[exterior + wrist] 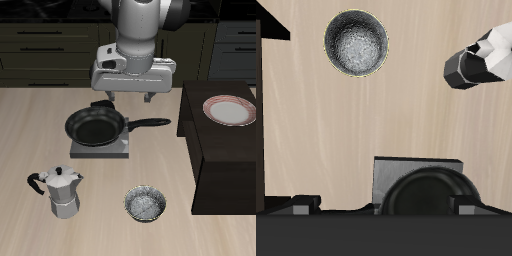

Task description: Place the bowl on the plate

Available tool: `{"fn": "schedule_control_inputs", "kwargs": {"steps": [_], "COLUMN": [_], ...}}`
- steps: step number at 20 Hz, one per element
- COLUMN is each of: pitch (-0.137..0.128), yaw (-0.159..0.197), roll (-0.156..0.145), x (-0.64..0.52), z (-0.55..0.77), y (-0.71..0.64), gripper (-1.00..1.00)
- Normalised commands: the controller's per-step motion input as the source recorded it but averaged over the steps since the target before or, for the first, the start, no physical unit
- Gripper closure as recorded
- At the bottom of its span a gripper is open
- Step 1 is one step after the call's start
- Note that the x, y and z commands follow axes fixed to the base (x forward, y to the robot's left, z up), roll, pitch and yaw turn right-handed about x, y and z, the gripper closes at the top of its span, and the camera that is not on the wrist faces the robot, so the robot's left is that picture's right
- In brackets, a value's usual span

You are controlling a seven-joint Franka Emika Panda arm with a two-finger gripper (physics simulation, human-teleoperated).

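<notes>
One silver bowl [146,204] sitting alone near the surface's [30,130] front edge, beside a moka pot [62,190], white red-rimmed plate [229,111] on a dark raised block [225,160], claw [127,99] released, hovering above the black frying pan [97,127].

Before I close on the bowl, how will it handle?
The bowl looks like thin shiny metal, so probably light and rigid, and its smooth rim may slip between the fingers. It sits upright on a flat base, so a push would likely slide it rather than tip it. The gripper hangs well above.
</notes>
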Motion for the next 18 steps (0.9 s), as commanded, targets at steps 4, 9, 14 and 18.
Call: {"fn": "schedule_control_inputs", "kwargs": {"steps": [4,9,14,18], "pitch": [-0.013,0.003,-0.03,-0.021], "yaw": [0.007,0.011,0.029,0.017], "roll": [0.039,0.005,-0.011,-0.005], "x": [0.4,0.37,0.37,0.21], "z": [0.09,0.04,0.08,0.04], "y": [0.07,-0.04,-0.09,-0.04], "gripper": [-1.0,-1.0,-1.0,-1.0]}}
